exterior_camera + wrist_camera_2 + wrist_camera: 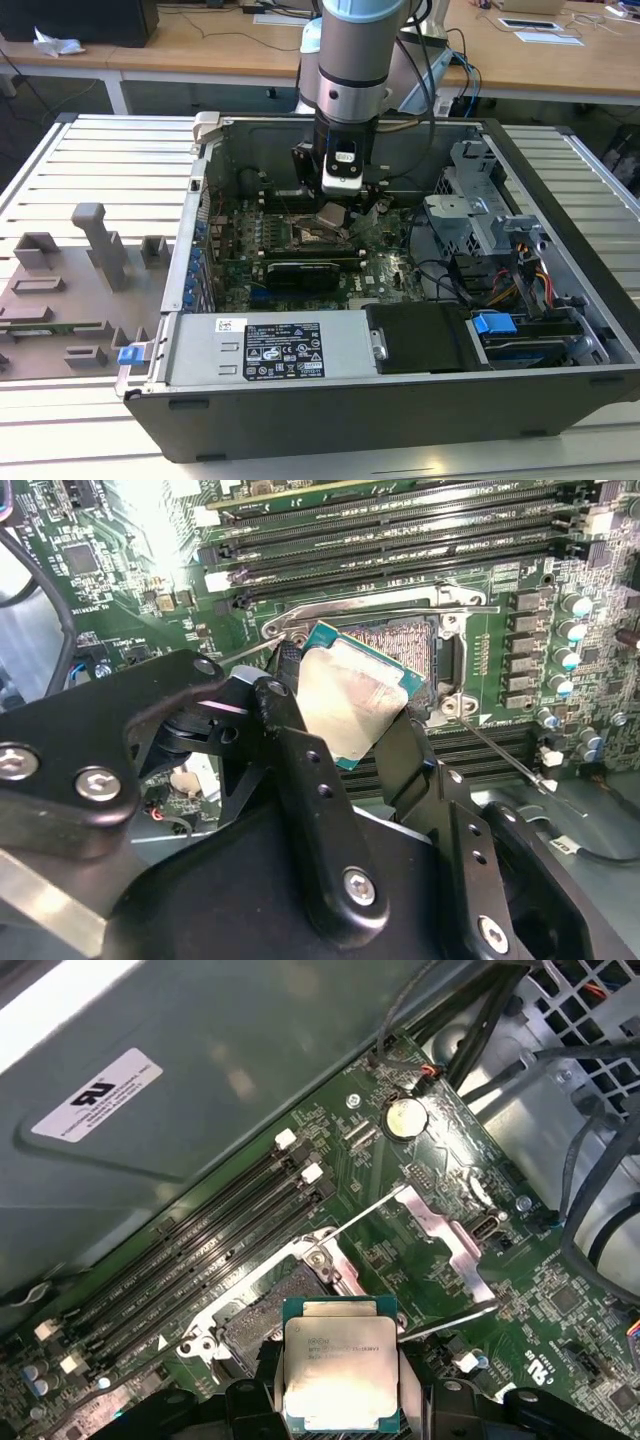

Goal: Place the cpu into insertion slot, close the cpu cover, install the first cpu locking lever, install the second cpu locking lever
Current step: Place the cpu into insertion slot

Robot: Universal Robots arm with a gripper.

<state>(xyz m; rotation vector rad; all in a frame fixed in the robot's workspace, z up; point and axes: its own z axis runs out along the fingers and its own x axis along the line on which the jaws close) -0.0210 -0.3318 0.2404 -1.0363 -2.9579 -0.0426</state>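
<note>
Wooden desks (200, 50) lined the exterior view's twelve o'clock edge behind the slatted table (100, 150) bearing an open computer case (300, 420), where the gripper (343, 708) had its jaws clamped on the cpu (340, 1375) just over the insertion slot (265, 1315).

Quick headcount from this rig: one cpu (340, 1370), one insertion slot (265, 1310), one cpu cover (445, 1235), and two thin wire locking levers (365, 1210) (yep, counted twice). Four long black memory slots (200, 1240) on one side of the socket, as best I can count them. Then one coin battery (405, 1117), one gripper (345, 705), one arm (352, 60), one open computer case (400, 400), one expansion card (300, 272), and two blue tabs (135, 355).
</note>
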